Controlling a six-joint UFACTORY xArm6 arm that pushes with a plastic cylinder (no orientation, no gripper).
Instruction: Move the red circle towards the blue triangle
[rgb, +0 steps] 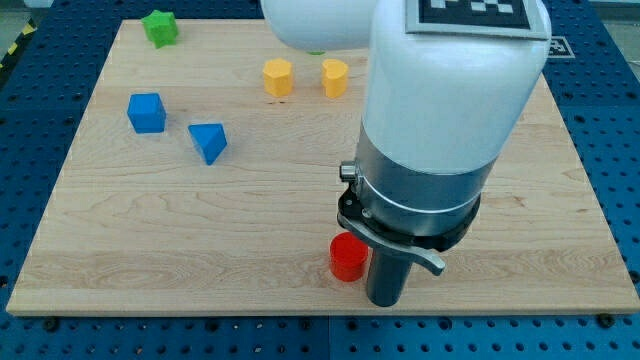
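Note:
The red circle (348, 257) is a short red cylinder near the board's bottom edge, right of centre. My tip (385, 301) is at the lower end of the dark rod, just to the right of the red circle and about touching it. The blue triangle (209, 141) lies far up and to the left of the red circle, in the left half of the board.
A blue cube (147, 112) sits left of the blue triangle. A green block (160, 27) lies at the top left. Two yellow blocks (278, 76) (335, 77) lie near the top centre. The arm's big white body (450, 90) hides the board's upper right. The wooden board (120, 250) ends close below my tip.

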